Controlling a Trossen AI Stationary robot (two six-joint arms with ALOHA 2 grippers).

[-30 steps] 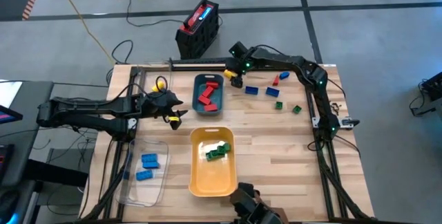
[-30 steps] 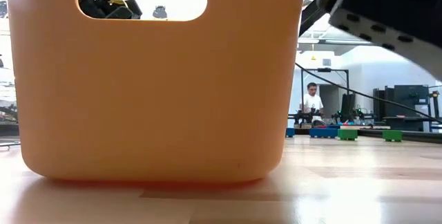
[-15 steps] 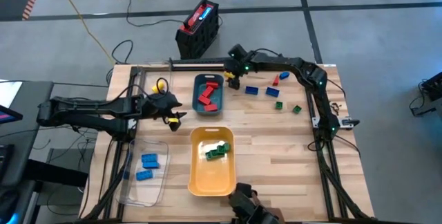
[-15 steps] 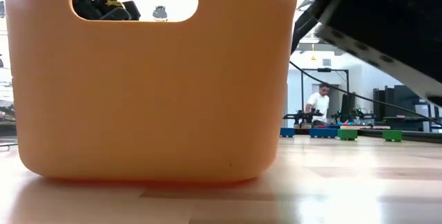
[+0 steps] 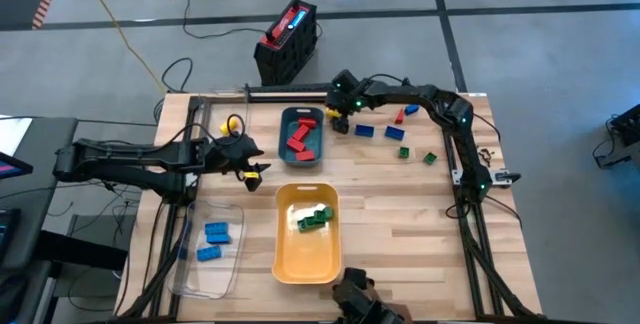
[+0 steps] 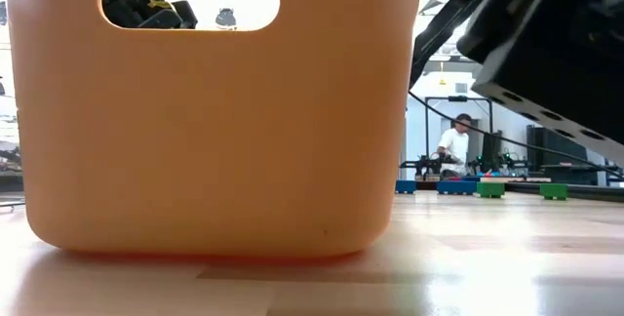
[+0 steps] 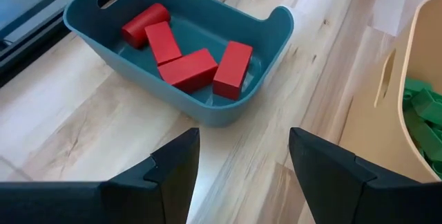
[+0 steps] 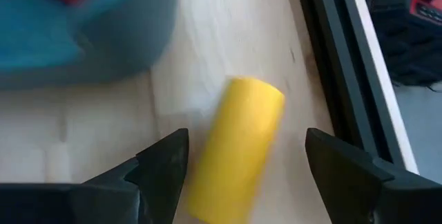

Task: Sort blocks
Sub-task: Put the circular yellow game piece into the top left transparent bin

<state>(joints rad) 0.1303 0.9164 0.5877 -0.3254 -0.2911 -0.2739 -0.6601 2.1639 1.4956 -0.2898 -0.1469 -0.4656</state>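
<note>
Yellow block [image 8: 235, 148] lying between open right fingers [image 8: 160, 172], beside teal tray [image 8: 83, 37], left fingers [image 7: 176, 175] open

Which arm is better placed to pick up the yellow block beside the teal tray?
Right: its open claw straddles the yellow block. The left claw is open too, across the teal tray.

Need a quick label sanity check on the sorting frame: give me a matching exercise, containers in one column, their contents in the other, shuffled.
Column 1:
1. teal tray
2. yellow tray
3. clear tray
4. right hand

Column 2:
A. green blocks
B. open over a yellow block on the table
C. red blocks
D. blue blocks

Pairs: 1-C, 2-A, 3-D, 4-B
</note>
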